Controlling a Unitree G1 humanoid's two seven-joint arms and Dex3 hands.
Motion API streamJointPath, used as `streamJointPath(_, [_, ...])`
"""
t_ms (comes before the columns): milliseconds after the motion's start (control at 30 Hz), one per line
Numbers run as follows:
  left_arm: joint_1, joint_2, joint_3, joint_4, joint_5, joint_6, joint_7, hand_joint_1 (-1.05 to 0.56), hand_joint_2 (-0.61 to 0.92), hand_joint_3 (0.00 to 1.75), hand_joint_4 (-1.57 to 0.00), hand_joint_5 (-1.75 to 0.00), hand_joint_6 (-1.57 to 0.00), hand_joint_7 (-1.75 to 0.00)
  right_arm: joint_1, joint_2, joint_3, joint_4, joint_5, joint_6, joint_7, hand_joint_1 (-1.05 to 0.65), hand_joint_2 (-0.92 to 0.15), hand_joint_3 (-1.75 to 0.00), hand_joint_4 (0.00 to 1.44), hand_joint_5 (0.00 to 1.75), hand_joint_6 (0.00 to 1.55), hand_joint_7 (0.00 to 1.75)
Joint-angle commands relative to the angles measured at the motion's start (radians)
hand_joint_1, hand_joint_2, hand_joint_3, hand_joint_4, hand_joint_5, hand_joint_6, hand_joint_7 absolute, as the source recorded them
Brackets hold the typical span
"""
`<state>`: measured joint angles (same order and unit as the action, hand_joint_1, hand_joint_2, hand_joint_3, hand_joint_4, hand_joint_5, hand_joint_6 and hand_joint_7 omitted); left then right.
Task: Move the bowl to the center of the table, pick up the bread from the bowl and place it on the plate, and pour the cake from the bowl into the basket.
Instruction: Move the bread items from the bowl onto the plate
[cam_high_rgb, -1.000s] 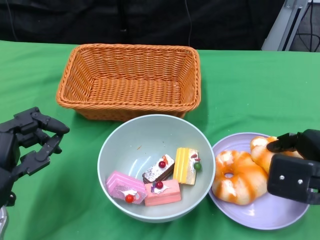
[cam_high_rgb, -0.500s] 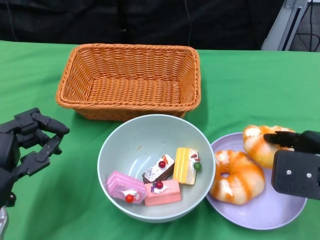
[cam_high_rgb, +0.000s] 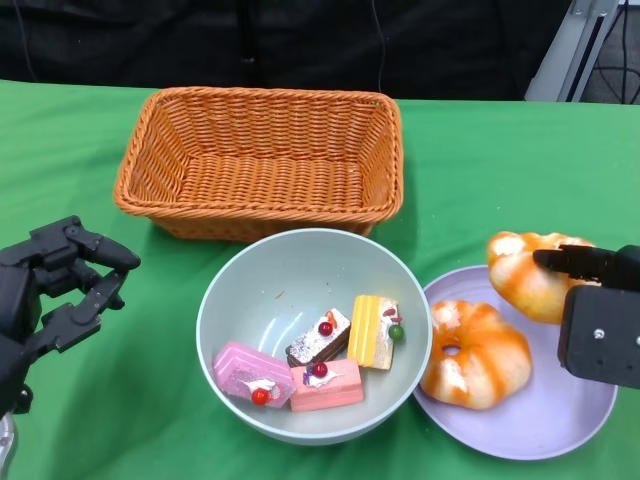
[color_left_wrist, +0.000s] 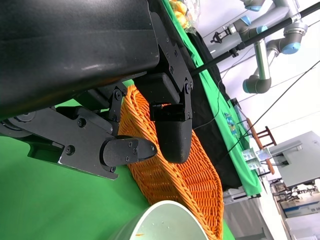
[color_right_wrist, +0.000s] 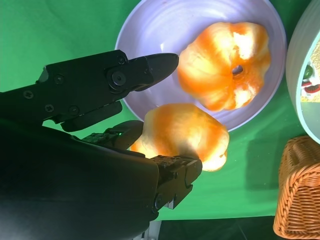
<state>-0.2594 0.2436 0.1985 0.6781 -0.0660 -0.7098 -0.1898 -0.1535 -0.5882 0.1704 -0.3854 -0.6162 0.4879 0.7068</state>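
Note:
A pale green bowl (cam_high_rgb: 215, 300) stands mid-table, in front of the wicker basket (cam_high_rgb: 260, 150), with several cake pieces (cam_high_rgb: 320, 365) in it. To its right lies a lilac plate (cam_high_rgb: 540, 430) with one glazed bread ring (cam_high_rgb: 475, 352) on it. My right hand (cam_high_rgb: 600, 310) grips a second bread (cam_high_rgb: 525, 278) over the plate's far right edge. The right wrist view shows that bread (color_right_wrist: 182, 132) between my right hand's fingers (color_right_wrist: 150, 65), above the cloth beside the plate (color_right_wrist: 145, 100). My left hand (cam_high_rgb: 55, 285) hovers left of the bowl with fingers slightly apart, empty.
The green cloth covers the table. In the left wrist view the basket (color_left_wrist: 190, 185) and bowl rim (color_left_wrist: 165, 220) lie beyond my left hand's fingers (color_left_wrist: 170, 135). A metal stand (cam_high_rgb: 575, 50) rises at the far right corner.
My right hand has moved up, lifting the second bread at the plate's far right edge. The left hand and bowl are still.

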Motion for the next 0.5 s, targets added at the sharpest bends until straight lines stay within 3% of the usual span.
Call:
streamJointPath(33, [0.002, 0.016, 0.005, -0.013, -0.003, 0.004, 0.006, -0.10, 0.83, 0.49, -0.81, -1.46, -0.84, -1.02, -0.001, -0.021, -0.003, 0.002, 0.018, -0.011, 0.000, -0.51, -0.92, -0.08, 0.41, 0.02, 0.31, 0.03])
streamJointPath(500, [0.001, 0.017, 0.006, -0.010, -0.005, 0.006, 0.002, -0.10, 0.82, 0.50, -0.81, -1.47, -0.84, -1.01, 0.013, -0.014, 0.015, 0.060, 0.089, -0.062, -0.009, -0.51, -0.92, -0.07, 0.53, 0.06, 0.35, 0.02])
